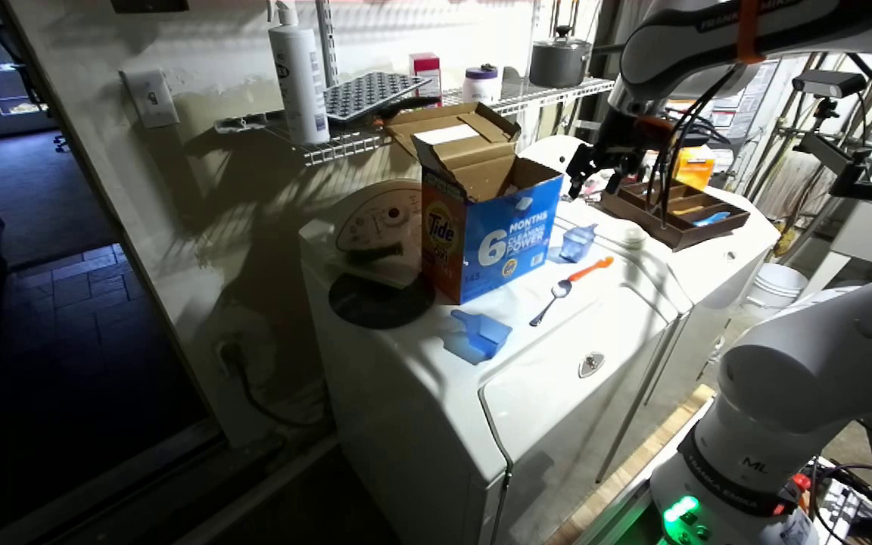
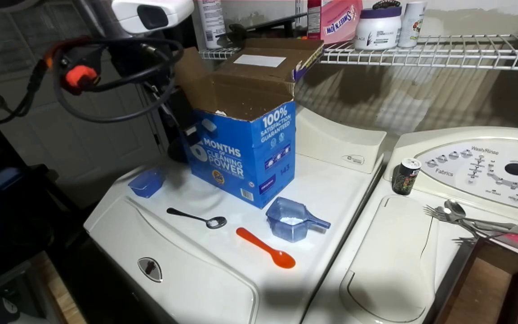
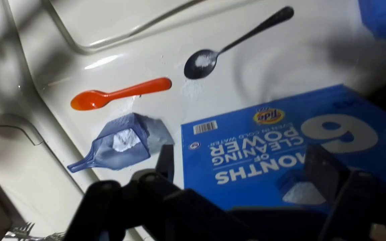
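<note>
My gripper [image 3: 241,164] stands open with nothing between its fingers, hanging above the machine top before the blue face of an open-topped Tide box [image 3: 206,160]. In an exterior view the gripper [image 1: 595,180] is high, beside the box [image 1: 504,242]. A translucent blue scoop [image 3: 122,147] holding white powder lies left of the box in the wrist view. Near it are an orange spoon [image 3: 126,93] and a dark metal spoon [image 3: 201,63] with powder in its bowl. Another blue scoop [image 2: 146,182] sits on the far side; its inside is unclear.
A brown divided tray [image 1: 671,216] rests on the neighbouring machine, beside forks and spoons [image 2: 461,218]. A small dark can [image 2: 406,176] stands near its control panel. Behind runs a wire shelf [image 2: 466,56] bearing bottles, a jar [image 2: 378,29] and a pot [image 1: 559,60].
</note>
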Motion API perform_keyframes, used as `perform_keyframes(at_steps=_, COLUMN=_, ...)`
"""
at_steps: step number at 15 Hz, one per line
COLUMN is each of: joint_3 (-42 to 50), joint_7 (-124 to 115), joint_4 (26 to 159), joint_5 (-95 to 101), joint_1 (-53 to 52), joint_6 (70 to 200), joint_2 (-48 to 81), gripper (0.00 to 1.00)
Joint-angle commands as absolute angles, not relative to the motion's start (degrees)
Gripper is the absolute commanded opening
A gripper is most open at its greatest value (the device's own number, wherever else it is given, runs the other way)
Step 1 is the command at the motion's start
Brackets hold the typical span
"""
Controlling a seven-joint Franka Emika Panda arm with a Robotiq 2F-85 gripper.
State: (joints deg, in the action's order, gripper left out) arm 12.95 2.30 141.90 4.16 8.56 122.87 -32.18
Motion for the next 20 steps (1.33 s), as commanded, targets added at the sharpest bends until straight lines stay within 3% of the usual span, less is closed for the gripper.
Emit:
perform_keyframes(at_steps=1, joint_3=9.3, joint_7=-6.5, joint_4=140.5, joint_5=6.5, joint_1=13.1, joint_6=131.1, joint_2=-27.9, gripper=1.0)
perform_keyframes(at_steps=4, joint_3=8.4, joint_7=-13.0, joint_4=138.6, joint_5=8.9, joint_1=17.3, joint_6=134.7, joint_2=-24.4, gripper=1.0)
perform_keyframes(at_steps=10, joint_3=9.3, joint_7=-8.5, joint_4=140.8, joint_5=6.9, joint_1=15.2, joint_6=133.4, joint_2=-27.1, gripper=1.0)
perform_keyframes(at_steps=20, joint_3=7.9, joint_7=-35.5, joint_4=125.1, joint_5=9.7, joint_1=21.9, joint_6=134.0, joint_2=-12.9, gripper=1.0)
